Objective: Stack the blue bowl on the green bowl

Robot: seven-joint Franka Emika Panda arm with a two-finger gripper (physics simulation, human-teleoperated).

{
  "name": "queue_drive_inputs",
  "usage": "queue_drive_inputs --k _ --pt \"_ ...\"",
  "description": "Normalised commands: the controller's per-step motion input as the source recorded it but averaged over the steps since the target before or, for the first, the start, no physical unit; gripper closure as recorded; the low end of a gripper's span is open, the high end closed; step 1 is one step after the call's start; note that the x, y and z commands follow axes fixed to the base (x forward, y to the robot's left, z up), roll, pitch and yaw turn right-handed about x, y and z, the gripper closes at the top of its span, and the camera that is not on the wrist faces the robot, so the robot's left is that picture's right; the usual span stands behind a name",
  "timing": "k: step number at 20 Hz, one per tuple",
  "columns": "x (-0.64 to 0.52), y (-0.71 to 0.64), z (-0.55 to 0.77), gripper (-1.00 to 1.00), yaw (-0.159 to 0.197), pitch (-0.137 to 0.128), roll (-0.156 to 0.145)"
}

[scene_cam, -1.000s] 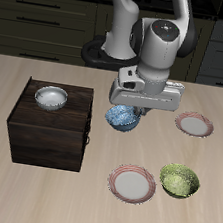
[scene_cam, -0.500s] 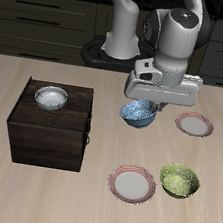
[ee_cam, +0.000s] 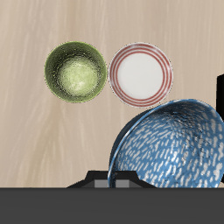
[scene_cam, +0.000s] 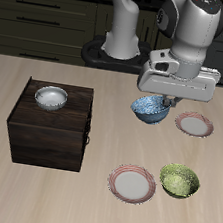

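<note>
My gripper point(scene_cam: 163, 98) is shut on the rim of the blue bowl point(scene_cam: 150, 110) and holds it in the air, tilted, well above the table. In the wrist view the blue bowl point(ee_cam: 171, 144) fills the area just under the gripper, light blue with white speckles. The green bowl point(scene_cam: 179, 180) sits on the table near the front edge, beside a pink-rimmed plate point(scene_cam: 132, 183). The wrist view shows the green bowl point(ee_cam: 76, 72) and the plate point(ee_cam: 141, 73) side by side below me, apart from the blue bowl.
A dark wooden box point(scene_cam: 49, 124) stands on the table with a white grey-rimmed bowl point(scene_cam: 51, 97) on top. A second pink-rimmed plate point(scene_cam: 194, 124) lies farther back, just beyond the held bowl.
My gripper has lifted the blue bowl and carried it sideways over the table, away from the wooden box and toward the far pink-rimmed plate.
</note>
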Motion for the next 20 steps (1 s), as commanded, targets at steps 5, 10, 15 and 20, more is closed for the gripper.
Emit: queue_drive_inputs --k 5,10,15,20 --pt "0.31 0.05 0.10 1.00 -0.027 0.039 -0.002" --pt "0.20 0.18 0.06 1.00 0.010 -0.010 -0.004" --pt "0.29 0.26 0.09 1.00 -0.011 -0.026 -0.038" --pt "0.23 0.14 -0.01 1.00 -0.007 -0.008 -0.022"
